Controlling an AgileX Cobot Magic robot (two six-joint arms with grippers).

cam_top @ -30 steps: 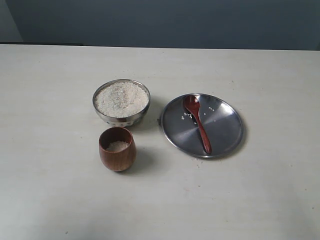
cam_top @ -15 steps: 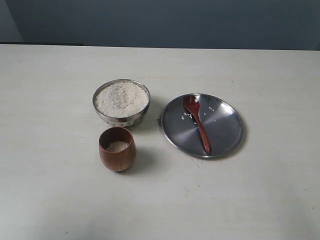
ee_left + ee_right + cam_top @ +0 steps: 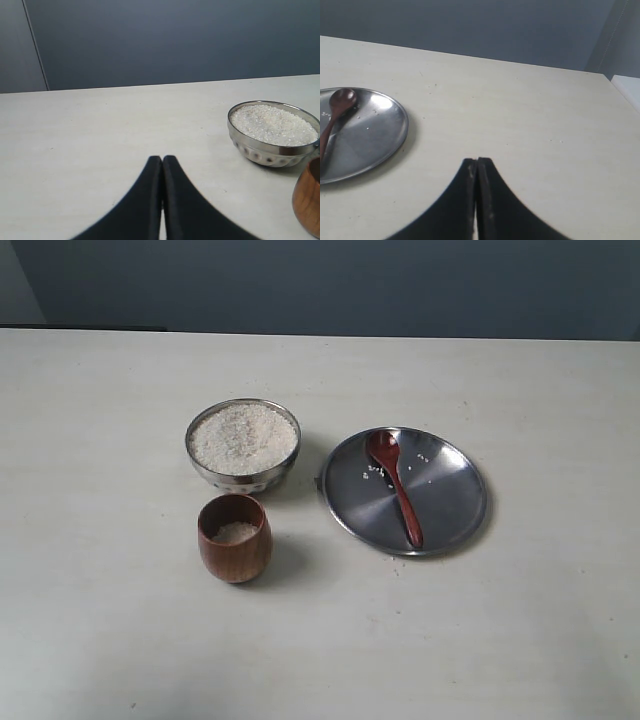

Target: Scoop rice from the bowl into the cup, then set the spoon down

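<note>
The steel bowl stands left of centre, filled with white rice. Just in front of it is the brown wooden cup with a little rice in its bottom. The dark wooden spoon lies on the flat steel plate, head toward the back. Neither gripper shows in the exterior view. My left gripper is shut and empty over bare table, with the bowl and cup off to one side. My right gripper is shut and empty, apart from the plate and spoon.
A few stray rice grains lie on the plate beside the spoon. The pale table runs back to a dark blue wall. The table's corner edge shows in the right wrist view.
</note>
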